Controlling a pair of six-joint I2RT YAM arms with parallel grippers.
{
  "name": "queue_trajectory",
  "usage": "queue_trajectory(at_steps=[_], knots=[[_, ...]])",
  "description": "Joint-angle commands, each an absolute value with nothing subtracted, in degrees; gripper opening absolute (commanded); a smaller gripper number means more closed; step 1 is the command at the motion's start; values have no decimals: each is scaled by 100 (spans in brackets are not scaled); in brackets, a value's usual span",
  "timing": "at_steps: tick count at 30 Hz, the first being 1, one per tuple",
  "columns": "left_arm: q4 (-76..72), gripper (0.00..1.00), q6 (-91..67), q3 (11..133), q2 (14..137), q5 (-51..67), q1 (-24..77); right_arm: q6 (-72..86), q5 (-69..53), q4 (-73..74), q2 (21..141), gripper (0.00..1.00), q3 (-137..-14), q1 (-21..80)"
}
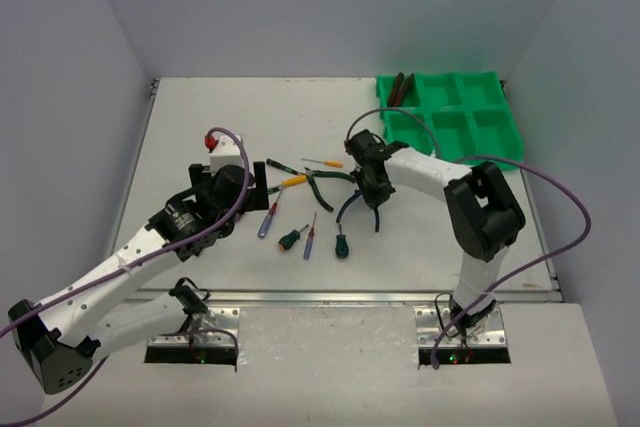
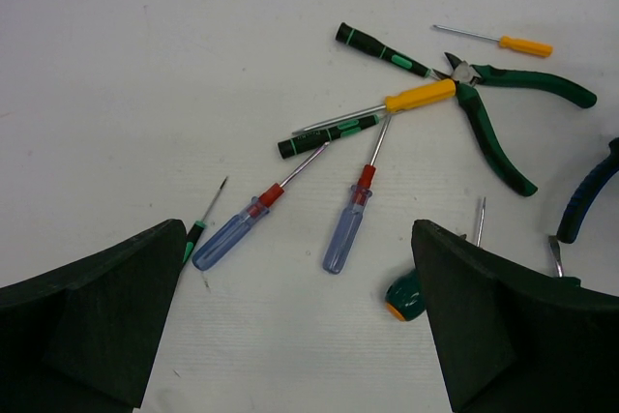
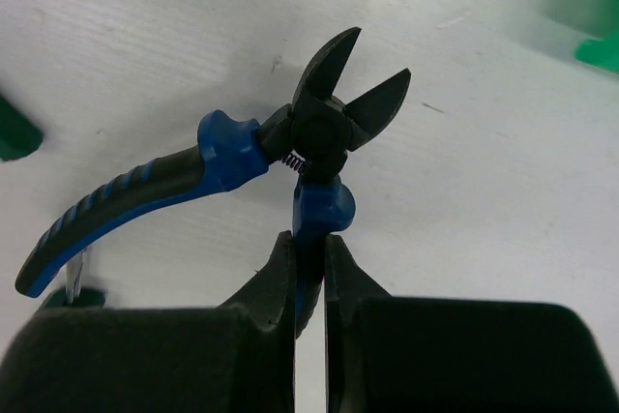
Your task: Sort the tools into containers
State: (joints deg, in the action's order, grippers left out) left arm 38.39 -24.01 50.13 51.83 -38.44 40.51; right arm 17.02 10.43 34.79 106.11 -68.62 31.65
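Note:
My right gripper [image 3: 309,249] is shut on one handle of the blue-handled pliers [image 3: 232,147]. Their other handle splays left and the cutting head points away over the table. From above, this gripper [image 1: 372,187] is at mid-table with the blue pliers [image 1: 352,207] under it. My left gripper [image 2: 298,239] stands open above two blue-handled screwdrivers [image 2: 346,229], holding nothing. Green-handled pliers [image 2: 493,132], a yellow-handled screwdriver [image 2: 418,96] and black-green screwdrivers [image 2: 377,47] lie beyond. The green tray [image 1: 468,107] sits at the back right with red-black pliers [image 1: 398,89] in its far-left compartment.
A stubby green screwdriver [image 2: 404,297] lies by my left gripper's right finger. A thin orange-handled screwdriver [image 2: 522,44] lies farthest out. The red-capped white block [image 1: 222,144] is part of my left gripper. Purple cables loop off both arms.

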Motion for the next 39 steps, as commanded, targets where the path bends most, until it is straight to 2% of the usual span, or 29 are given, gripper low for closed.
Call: queue_trajectory(at_steps=[1, 4, 9, 13, 16, 19, 29, 34, 39], knots=[[3621, 100, -2338, 5001, 5146, -3861, 4032, 1604, 1307, 3296, 9662, 0, -7010, 2984], [3628, 100, -2338, 5003, 5110, -3874, 4032, 1584, 1251, 3298, 9544, 0, -7233, 2704], [3639, 100, -2347, 4992, 5054, -3876, 4034, 1734, 755, 3018, 9808, 0, -8055, 1582], [3604, 100, -2344, 4980, 5019, -3832, 4025, 1834, 1087, 3116, 10687, 0, -9232, 910], [3584, 100, -2329, 4966, 4999, -3804, 4025, 1742, 1644, 3628, 11331, 0, -10643, 542], [3577, 100, -2322, 4973, 4985, -3788, 4025, 1674, 1582, 3686, 11669, 0, -11141, 319], [3524, 100, -2278, 4948, 5017, -3707, 4025, 707, 262, 944, 11062, 0, -9162, 202], [3518, 100, -2276, 4948, 5019, -3687, 4025, 415, 1027, 1030, 11037, 0, -9057, 202], [3507, 100, -2271, 4948, 5077, -3633, 4025, 369, 938, 1105, 11051, 0, -8939, 202]])
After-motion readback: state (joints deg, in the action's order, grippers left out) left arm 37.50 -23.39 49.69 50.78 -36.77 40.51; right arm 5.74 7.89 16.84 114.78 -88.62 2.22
